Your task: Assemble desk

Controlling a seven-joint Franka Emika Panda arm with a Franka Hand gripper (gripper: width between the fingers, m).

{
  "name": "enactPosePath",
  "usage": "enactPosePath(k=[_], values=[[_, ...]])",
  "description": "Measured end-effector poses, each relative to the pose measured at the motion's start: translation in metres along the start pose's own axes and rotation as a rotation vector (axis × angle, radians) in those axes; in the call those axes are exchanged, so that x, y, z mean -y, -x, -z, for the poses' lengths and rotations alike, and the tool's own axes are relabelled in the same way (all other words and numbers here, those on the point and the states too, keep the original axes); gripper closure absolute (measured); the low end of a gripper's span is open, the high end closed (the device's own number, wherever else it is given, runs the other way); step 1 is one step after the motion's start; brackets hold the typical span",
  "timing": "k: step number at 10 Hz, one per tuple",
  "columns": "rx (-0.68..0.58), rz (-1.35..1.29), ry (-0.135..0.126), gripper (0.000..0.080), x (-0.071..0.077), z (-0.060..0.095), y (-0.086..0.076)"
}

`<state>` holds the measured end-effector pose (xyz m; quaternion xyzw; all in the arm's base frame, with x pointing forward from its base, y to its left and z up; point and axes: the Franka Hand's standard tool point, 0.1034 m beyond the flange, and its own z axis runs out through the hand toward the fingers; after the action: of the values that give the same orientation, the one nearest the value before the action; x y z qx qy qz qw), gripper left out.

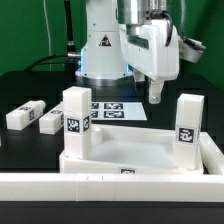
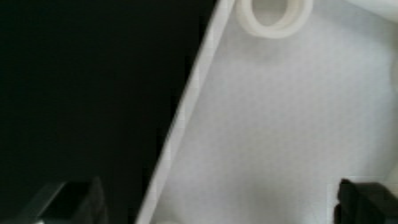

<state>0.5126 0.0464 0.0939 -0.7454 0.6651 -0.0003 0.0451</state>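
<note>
The white desk panel [image 1: 135,150] lies flat on the black table. Two white legs with square tags stand upright on it, one at the exterior view's left [image 1: 75,122] and one at the right [image 1: 187,120]. Two more legs [image 1: 25,114] [image 1: 51,120] lie loose on the table to the left. My gripper [image 1: 155,96] hangs above the panel's far side, open and empty. In the wrist view the panel [image 2: 267,120] fills the space between my gripper's [image 2: 217,205] spread dark fingers [image 2: 71,205], and a round corner socket [image 2: 276,15] shows.
The marker board [image 1: 113,110] lies behind the panel, under the arm's base side. A long white rail [image 1: 100,188] runs along the table's front edge. Bare black table [image 2: 80,90] lies beside the panel's edge.
</note>
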Motion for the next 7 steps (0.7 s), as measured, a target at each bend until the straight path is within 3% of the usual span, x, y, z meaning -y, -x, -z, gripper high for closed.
enactPosePath(k=[3, 5, 7], values=[[0.015, -0.090, 0.002, 0.0150, -0.003, -0.005, -0.004], [-0.001, -0.103, 0.032, 0.0150, -0.013, -0.019, -0.016], [-0.017, -0.113, 0.048, 0.0150, -0.013, -0.030, -0.027]])
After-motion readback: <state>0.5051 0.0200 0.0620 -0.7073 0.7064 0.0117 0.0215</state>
